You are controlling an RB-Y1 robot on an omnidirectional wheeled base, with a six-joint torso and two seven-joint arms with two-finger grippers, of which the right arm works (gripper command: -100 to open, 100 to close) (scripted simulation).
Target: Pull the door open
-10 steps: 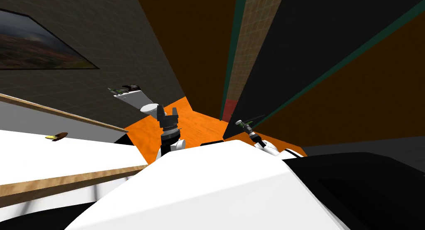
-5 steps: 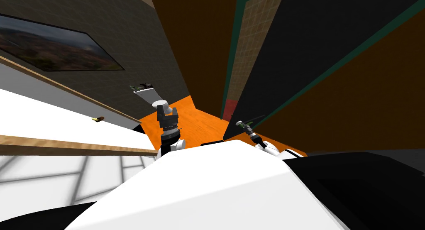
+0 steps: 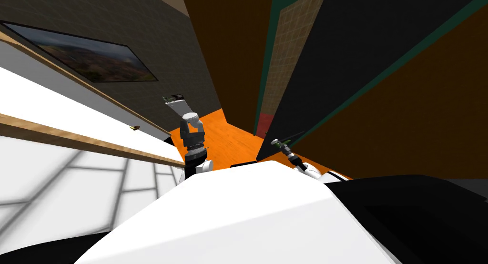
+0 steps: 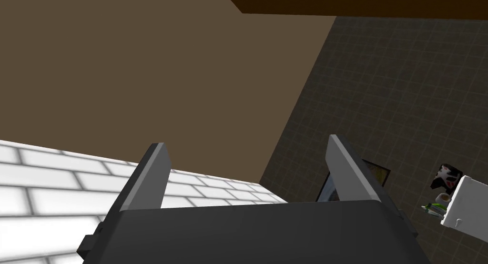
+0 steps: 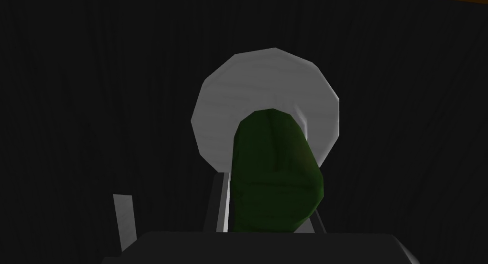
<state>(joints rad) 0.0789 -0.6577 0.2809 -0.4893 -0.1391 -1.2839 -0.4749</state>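
Our right end effector (image 5: pixel 269 195) pinches the dark green rounded door handle (image 5: pixel 274 170), which sits before a round grey plate (image 5: pixel 267 82) on the flat black door (image 3: pixel 357 61) to our right, above the orange floor (image 3: pixel 228 138). Our left end effector (image 4: pixel 245 143) is raised ahead of us, fingers spread.

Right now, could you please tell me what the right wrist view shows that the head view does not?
Right wrist view's own: close up, the right gripper presses its fingers on the sides of the green handle, with a grey round plate behind it. Head view's own: the left gripper, upright and open, the framed picture, the orange floor and a tiled wall beyond the edge of the dark door. Shared: that door, the handle and the right gripper.
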